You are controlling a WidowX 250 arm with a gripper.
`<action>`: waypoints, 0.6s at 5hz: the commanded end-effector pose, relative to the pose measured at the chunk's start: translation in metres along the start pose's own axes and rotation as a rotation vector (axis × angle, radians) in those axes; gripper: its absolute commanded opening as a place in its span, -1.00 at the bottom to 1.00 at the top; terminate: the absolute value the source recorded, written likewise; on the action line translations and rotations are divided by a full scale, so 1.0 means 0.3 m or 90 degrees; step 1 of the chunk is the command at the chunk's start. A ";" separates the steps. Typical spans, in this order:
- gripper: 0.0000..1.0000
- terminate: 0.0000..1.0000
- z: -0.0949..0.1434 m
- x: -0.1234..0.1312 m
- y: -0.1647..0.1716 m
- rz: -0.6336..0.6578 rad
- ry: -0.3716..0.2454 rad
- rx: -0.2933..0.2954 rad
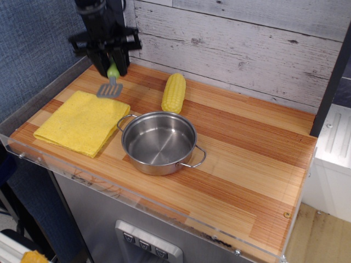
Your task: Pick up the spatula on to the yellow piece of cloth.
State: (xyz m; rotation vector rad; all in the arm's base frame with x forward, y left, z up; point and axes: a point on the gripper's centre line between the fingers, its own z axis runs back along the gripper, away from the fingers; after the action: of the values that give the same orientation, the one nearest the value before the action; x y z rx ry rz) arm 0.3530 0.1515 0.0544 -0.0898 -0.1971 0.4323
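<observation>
My black gripper (112,67) is at the back left of the wooden counter, shut on the light-green handle of the spatula (111,86). The grey slotted blade hangs down, just above the far right corner of the yellow cloth (82,122). The cloth lies flat and folded at the front left of the counter. The spatula is held in the air and does not touch the cloth.
A yellow corn cob (174,92) lies behind a steel pot (159,142) in the middle of the counter. A grey plank wall stands at the back and a blue wall at the left. A clear raised lip (109,189) runs along the counter's front edge.
</observation>
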 end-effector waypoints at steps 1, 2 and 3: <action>-1.00 -1.00 -0.055 0.019 0.011 0.002 -0.028 0.024; -1.00 -1.00 -0.112 0.020 -0.004 0.005 -0.017 0.029; -1.00 -1.00 -0.150 0.013 -0.007 0.015 -0.008 0.032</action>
State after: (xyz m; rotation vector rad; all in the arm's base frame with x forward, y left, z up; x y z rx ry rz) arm 0.3722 0.1523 0.0097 -0.0444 -0.1919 0.4711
